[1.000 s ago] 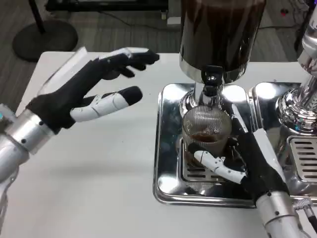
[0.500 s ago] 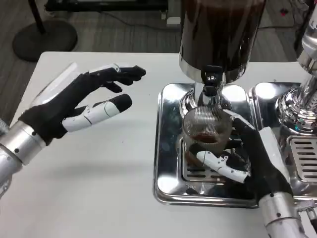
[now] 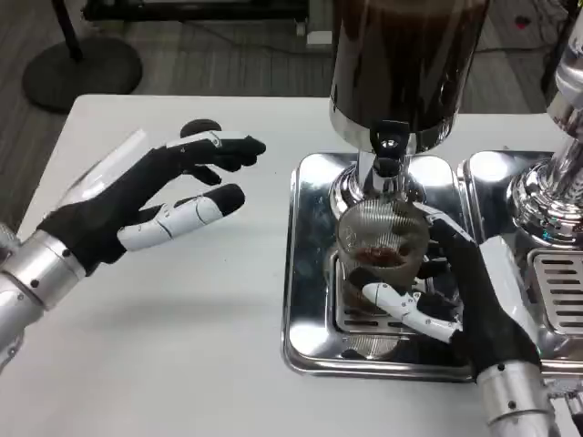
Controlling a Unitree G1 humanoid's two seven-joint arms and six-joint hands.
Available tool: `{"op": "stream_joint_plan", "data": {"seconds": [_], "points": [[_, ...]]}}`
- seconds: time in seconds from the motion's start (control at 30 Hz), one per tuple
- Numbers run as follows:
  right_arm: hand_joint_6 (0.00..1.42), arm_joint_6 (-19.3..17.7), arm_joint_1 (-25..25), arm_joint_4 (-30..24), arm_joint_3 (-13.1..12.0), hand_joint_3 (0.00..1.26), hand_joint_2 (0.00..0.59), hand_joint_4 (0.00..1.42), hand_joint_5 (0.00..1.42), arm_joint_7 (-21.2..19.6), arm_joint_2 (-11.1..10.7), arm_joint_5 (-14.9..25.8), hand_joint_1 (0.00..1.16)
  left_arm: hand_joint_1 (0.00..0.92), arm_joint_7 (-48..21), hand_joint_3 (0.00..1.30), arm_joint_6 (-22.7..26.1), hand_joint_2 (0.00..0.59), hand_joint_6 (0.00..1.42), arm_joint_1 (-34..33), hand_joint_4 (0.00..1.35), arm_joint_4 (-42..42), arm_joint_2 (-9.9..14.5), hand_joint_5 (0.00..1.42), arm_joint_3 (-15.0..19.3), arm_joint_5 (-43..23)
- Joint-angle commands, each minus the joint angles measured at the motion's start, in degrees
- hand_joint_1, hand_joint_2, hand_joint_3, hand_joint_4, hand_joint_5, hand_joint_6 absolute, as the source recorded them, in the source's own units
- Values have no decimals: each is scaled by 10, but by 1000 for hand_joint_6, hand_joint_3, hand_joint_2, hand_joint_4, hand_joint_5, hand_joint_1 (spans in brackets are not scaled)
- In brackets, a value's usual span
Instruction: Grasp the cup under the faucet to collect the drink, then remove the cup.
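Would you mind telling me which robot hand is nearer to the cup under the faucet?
The right robot hand: it wraps the cup on the drip tray. The left robot hand hovers over the table, well off to the cup's left.

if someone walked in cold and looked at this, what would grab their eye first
Most likely the tall dark drink dispenser with its chrome base at the top centre, standing over a shiny steel drip tray. Right under its faucet sits a ribbed clear glass cup with a little brown drink in it, held by the right hand. On the left, the open left hand hovers over the white table.
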Motion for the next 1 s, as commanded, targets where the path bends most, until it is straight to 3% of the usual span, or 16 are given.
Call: {"op": "stream_joint_plan", "data": {"seconds": [0.03,1.0], "points": [[552,-36,5,-4,-1,411,191,377,441,-29,8,-5,676,0,5,271,-1,129,371,5,280,8,7,266,-7,12],[703,-48,36,-34,-36,478,193,460,584,-74,14,-10,679,0,-14,255,-22,135,367,-2,257,36,-9,259,-62,13]]}}
